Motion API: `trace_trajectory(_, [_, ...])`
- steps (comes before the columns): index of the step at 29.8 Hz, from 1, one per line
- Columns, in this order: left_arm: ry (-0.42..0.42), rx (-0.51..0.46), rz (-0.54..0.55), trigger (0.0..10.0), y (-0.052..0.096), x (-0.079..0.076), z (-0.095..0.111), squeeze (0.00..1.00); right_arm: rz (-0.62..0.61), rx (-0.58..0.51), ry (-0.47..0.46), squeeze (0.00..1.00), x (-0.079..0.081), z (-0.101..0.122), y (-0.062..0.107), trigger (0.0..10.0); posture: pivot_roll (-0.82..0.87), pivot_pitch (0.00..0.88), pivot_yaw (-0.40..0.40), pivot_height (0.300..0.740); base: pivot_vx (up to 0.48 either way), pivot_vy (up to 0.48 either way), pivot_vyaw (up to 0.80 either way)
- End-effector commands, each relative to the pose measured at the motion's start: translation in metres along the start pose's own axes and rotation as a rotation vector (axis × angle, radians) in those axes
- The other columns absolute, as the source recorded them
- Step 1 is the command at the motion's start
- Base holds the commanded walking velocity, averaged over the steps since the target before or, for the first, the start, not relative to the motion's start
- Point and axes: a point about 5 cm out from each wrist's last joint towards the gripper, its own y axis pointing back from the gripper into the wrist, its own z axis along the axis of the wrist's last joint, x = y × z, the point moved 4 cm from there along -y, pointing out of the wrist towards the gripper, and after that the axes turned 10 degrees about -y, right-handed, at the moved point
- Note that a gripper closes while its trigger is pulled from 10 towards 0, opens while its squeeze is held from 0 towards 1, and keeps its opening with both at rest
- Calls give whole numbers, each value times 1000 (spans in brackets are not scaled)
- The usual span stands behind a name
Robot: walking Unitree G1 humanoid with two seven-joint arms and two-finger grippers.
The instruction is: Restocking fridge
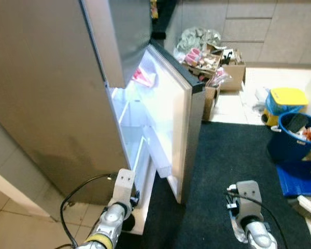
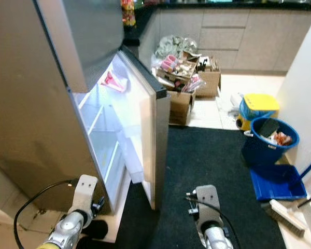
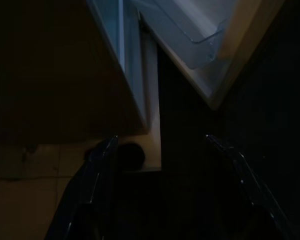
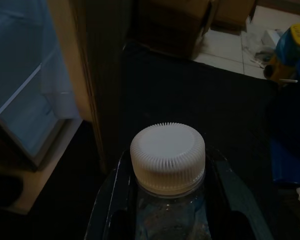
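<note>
The fridge (image 1: pixel 52 104) stands at my left with its lower door (image 1: pixel 189 119) swung open and the lit white inside (image 1: pixel 137 129) showing. A clear door bin (image 1: pixel 158 153) hangs on the door, and a pink packet (image 1: pixel 143 77) sits higher up in the fridge. My right gripper (image 4: pixel 166 167) is shut on a clear bottle with a ribbed white cap (image 4: pixel 167 152), held low over the black mat beside the door's edge. Low by the fridge's bottom corner, my left gripper (image 3: pixel 161 139) is open, and nothing lies between its fingers (image 3: pixel 102 155).
A black mat (image 1: pixel 233 166) covers the floor on the right of the door. Cardboard boxes of goods (image 1: pixel 217 67) stand behind the door. A blue bucket (image 1: pixel 295 137), a yellow-lidded tub (image 1: pixel 286 101) and a blue dustpan (image 1: pixel 303 179) line the right side.
</note>
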Motion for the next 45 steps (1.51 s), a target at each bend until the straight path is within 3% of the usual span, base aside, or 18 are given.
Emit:
trace_trajectory(1, [12, 15, 10, 10000, 0, 2, -2, 0, -6, -22, 1, 0, -3, 5, -1, 10000, -67, 0, 16, 740, 330, 0, 0])
trace_trajectory(18, [6, 18, 12, 10000, 0, 2, -2, 0, -7, -22, 2, 0, -3, 5, -1, 10000, -68, 0, 16, 740, 349, 0, 0])
trace_trajectory(30, [11, 10, 11, 10000, 0, 2, -2, 0, -5, -21, 3, 0, -2, 5, -1, 10000, -69, 0, 18, 740, 183, -254, 0])
trace_trajectory(35, [13, 16, 16, 10000, 1, 3, -3, 0, 53, -31, 45, 0, 9, 8, -3, 10000, -69, 0, 18, 740, 0, 0, 0])
trace_trajectory(40, [15, 18, 18, 10000, 1, 3, -4, 0, 186, -4, 131, 0, 32, 4, -2, 10000, -67, 0, 15, 740, 0, 0, 0])
trace_trajectory(42, [14, 20, 17, 10000, 1, 3, -5, 0, 345, 66, 210, 0, 53, -8, 3, 10000, -66, 0, 15, 740, 0, 0, 0])
trace_trajectory(44, [14, 20, 17, 10000, 1, 3, -5, 0, 368, 78, 225, 0, 56, -10, 4, 10000, -66, 0, 15, 740, 0, 0, 0])
trace_trajectory(45, [11, 24, 16, 10000, 1, 2, -7, 0, 483, 130, 305, 0, 66, -20, 10, 10000, -66, 0, 12, 740, 0, 0, 0])
